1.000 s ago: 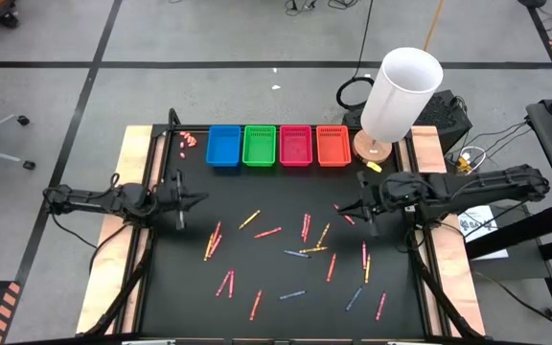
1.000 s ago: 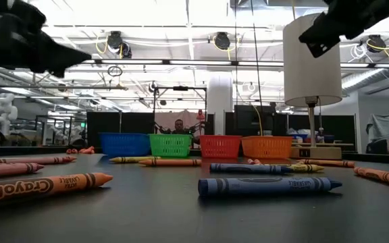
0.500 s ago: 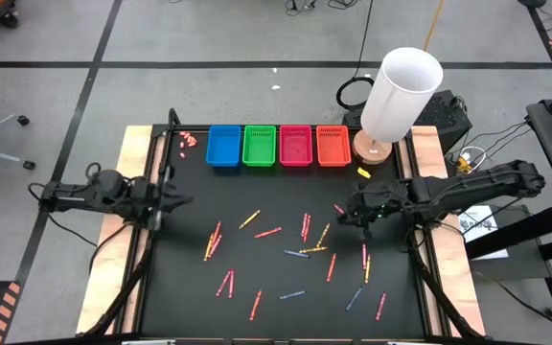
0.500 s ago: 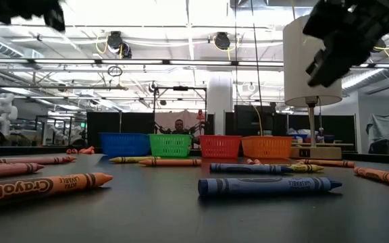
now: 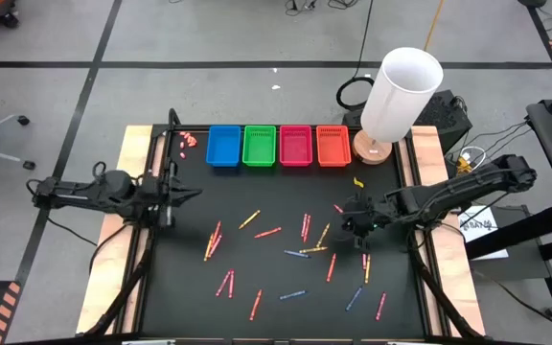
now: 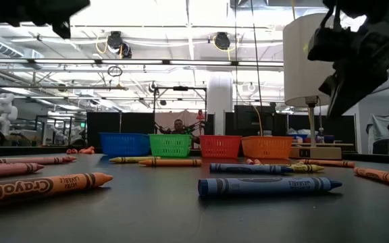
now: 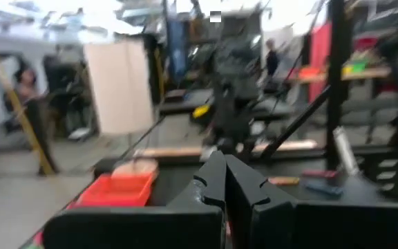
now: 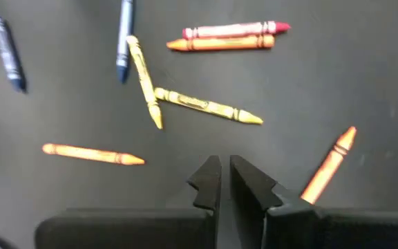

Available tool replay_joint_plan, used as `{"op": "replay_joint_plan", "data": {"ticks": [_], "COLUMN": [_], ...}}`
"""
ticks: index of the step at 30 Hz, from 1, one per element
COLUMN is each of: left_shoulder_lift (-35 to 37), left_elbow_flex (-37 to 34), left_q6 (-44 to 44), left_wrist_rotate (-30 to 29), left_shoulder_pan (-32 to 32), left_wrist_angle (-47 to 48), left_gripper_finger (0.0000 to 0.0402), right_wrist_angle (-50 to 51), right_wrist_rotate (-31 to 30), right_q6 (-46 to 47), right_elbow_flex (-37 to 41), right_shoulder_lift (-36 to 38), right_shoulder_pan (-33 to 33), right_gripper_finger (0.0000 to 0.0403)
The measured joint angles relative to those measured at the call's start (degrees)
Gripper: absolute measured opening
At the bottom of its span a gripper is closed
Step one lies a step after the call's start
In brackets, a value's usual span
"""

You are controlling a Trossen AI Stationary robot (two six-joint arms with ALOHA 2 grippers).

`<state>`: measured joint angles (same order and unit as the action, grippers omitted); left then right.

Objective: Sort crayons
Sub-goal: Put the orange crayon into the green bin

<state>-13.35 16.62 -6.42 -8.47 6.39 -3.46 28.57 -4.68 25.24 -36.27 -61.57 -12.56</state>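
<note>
Several crayons (image 5: pixel 267 232), red, pink, orange, yellow and blue, lie flat and scattered over the black mat (image 5: pixel 190 287). In the low view a blue crayon (image 6: pixel 269 185) and an orange one (image 6: pixel 42 186) lie closest. My right gripper (image 5: pixel 352 226) hangs shut above the mat's right middle, tipped down over yellow crayons (image 8: pixel 206 105) and an orange crayon (image 8: pixel 330 166), with nothing between its fingers (image 8: pixel 220 173). My left gripper (image 5: pixel 192 195) is shut and raised at the mat's left edge, pointing level across the table (image 7: pixel 224 173).
Four small baskets stand in a row at the mat's far edge: blue (image 5: pixel 223 146), green (image 5: pixel 259 146), pink (image 5: pixel 295 146), orange (image 5: pixel 332 146). A white lamp (image 5: pixel 401 91) stands at the far right corner. Pinkish bits (image 5: pixel 188 140) lie at the far left.
My right gripper has sunk toward the mat and tipped its fingers down over the crayons at the right middle, rolling somewhat. My left gripper has risen and drawn back a little toward the table's left edge. Both stay shut. No crayon has moved.
</note>
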Motion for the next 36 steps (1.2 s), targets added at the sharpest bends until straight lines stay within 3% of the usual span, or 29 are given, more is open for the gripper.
{"op": "replay_joint_plan", "data": {"ticks": [8,14,23,28,36], "left_shoulder_lift": [-10.82,-18.09,-26.00,-28.78,-31.50], "left_elbow_flex": [0.00,0.00,0.00,0.00,0.00], "left_q6": [6.54,10.56,10.54,10.63,10.42], "left_wrist_rotate": [-0.85,-0.88,-0.87,-0.80,-0.22], "left_shoulder_pan": [0.01,0.02,0.12,0.12,1.34], "left_wrist_angle": [-2.55,-4.98,-11.54,-12.93,-15.78], "left_gripper_finger": [0.0001,0.0001,0.0001,0.0001,0.0001], "right_wrist_angle": [4.12,4.23,4.22,3.58,2.03], "right_wrist_rotate": [-3.36,-8.91,-12.33,-15.06,-16.19], "right_q6": [0.76,0.63,3.57,5.64,7.54], "right_elbow_flex": [0.02,0.02,0.02,0.04,0.03], "right_shoulder_lift": [-3.19,-6.37,-12.49,-16.14,-19.48], "right_shoulder_pan": [0.05,0.07,-0.04,-0.04,0.48], "right_gripper_finger": [0.0037,0.0084,0.0150,0.0154,0.0126]}}
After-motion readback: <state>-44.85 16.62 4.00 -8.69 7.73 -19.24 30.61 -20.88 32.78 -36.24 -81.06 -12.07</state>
